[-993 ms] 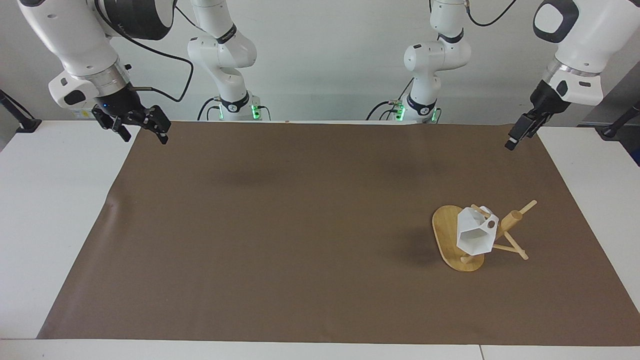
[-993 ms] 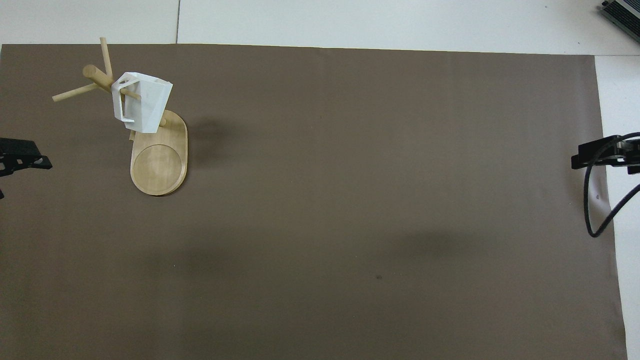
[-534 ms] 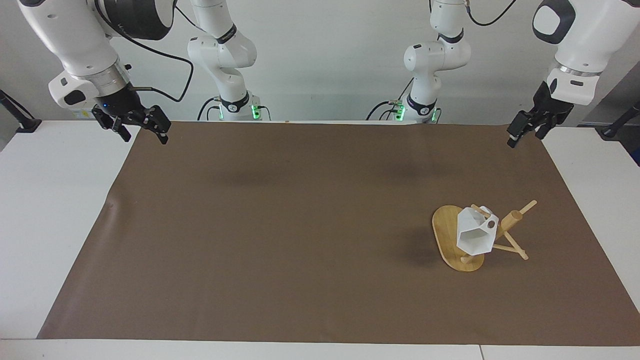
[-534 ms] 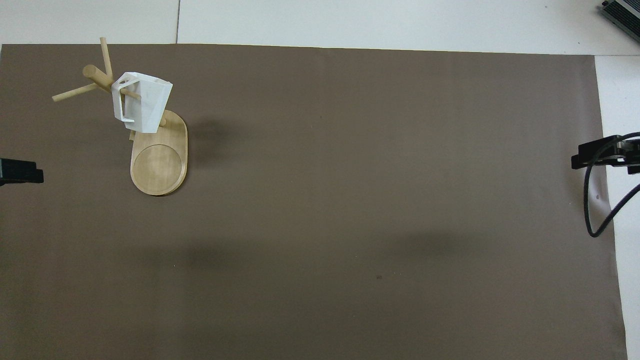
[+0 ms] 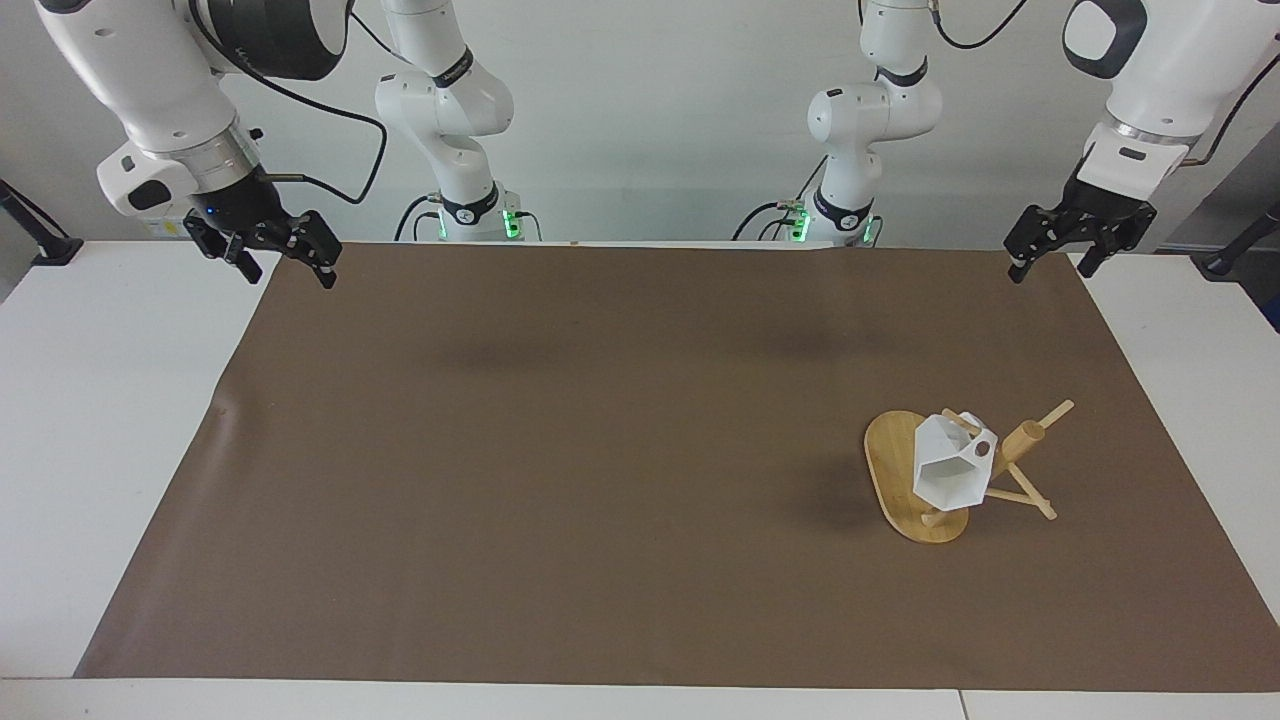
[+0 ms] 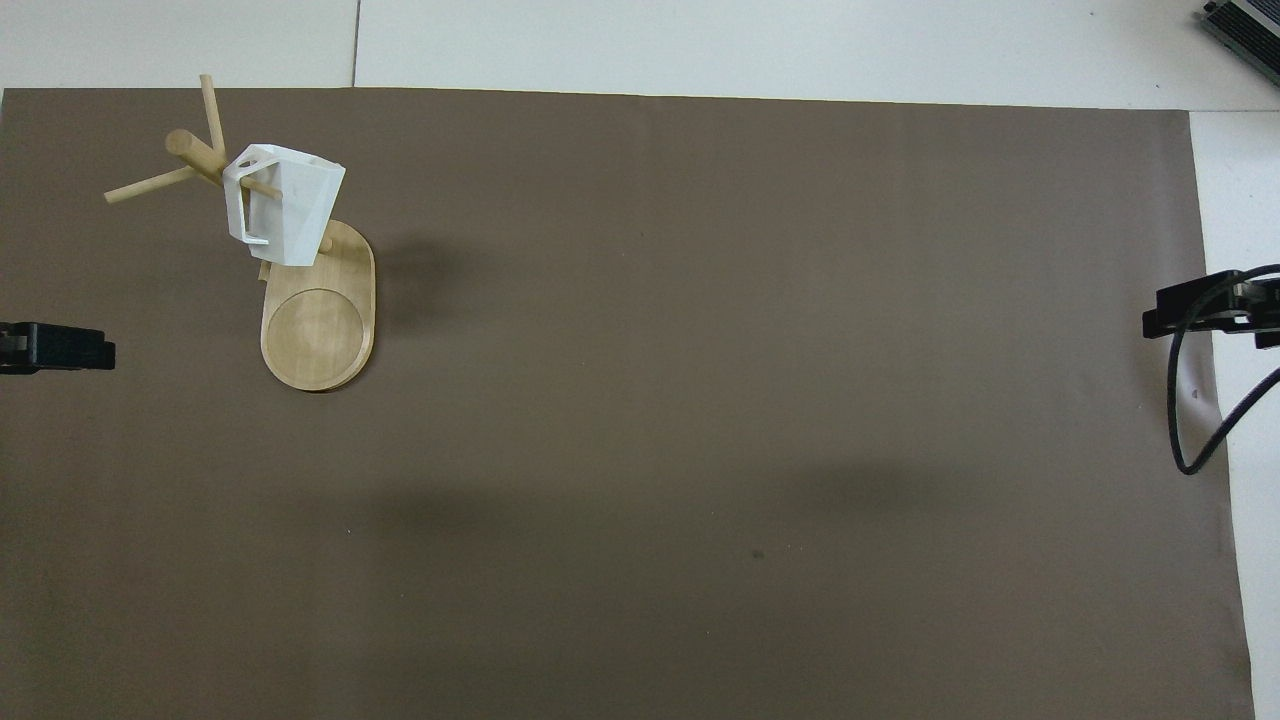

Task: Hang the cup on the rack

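The white faceted cup (image 5: 950, 470) hangs by its handle on a peg of the bamboo rack (image 5: 895, 470), its mouth tilted down and away from the robots. The rack stands toward the left arm's end of the table, on the half away from the robots. In the overhead view the cup (image 6: 290, 210) hangs over the rack's oval base (image 6: 318, 325). My left gripper (image 5: 1050, 272) is open and empty, raised over the middle of the mat's edge at its end of the table. My right gripper (image 5: 290, 278) is open and empty, raised over the middle of the mat's opposite edge, waiting.
A brown mat (image 5: 600, 450) covers most of the white table (image 5: 100, 420). A black cable (image 6: 1190, 420) loops by the right gripper at the mat's edge. The rack's free pegs (image 5: 1050, 412) stick out toward the left arm's end.
My left gripper has turned at the wrist so its two fingers now show spread side by side, and it has risen slightly. The right gripper, cup and rack have not moved.
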Controlling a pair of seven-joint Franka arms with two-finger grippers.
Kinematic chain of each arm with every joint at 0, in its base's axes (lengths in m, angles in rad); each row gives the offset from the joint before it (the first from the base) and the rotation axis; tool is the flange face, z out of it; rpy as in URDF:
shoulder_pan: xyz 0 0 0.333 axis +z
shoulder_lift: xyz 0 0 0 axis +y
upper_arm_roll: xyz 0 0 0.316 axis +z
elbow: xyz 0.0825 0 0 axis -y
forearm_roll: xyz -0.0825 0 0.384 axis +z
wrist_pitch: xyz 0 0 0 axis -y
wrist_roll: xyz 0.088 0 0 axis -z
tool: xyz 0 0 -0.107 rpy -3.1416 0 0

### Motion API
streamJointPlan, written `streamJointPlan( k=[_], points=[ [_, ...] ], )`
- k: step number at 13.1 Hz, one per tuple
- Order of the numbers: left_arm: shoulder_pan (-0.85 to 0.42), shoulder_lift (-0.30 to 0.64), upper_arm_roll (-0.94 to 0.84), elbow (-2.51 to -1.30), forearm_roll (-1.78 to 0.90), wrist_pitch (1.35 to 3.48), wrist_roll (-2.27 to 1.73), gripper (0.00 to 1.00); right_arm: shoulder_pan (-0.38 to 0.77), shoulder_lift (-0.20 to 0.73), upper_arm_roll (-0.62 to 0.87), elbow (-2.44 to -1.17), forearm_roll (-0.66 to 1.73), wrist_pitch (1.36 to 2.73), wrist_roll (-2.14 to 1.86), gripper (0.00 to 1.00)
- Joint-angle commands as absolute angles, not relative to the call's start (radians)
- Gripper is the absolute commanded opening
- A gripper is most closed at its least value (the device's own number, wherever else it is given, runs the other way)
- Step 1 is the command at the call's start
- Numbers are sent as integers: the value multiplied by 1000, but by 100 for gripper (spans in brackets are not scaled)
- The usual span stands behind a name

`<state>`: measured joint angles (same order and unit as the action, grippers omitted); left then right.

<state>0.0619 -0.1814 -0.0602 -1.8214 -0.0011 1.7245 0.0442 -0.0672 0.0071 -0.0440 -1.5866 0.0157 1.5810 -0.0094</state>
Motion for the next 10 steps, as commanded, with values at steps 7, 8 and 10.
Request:
streamJointPlan(
  k=[7, 8, 10],
  points=[
    [-124, -68, 67, -1620, -21, 1601, 55, 100, -71, -18, -41, -1617, 17, 1591, -26, 100],
    [-126, -55, 67, -1600, -25, 1603, 54, 100, -71, -18, -41, -1617, 17, 1591, -26, 100],
    [-133, 27, 54, -1544, -23, 1556, 52, 100, -71, -18, -41, -1617, 17, 1591, -26, 100]
  ],
)
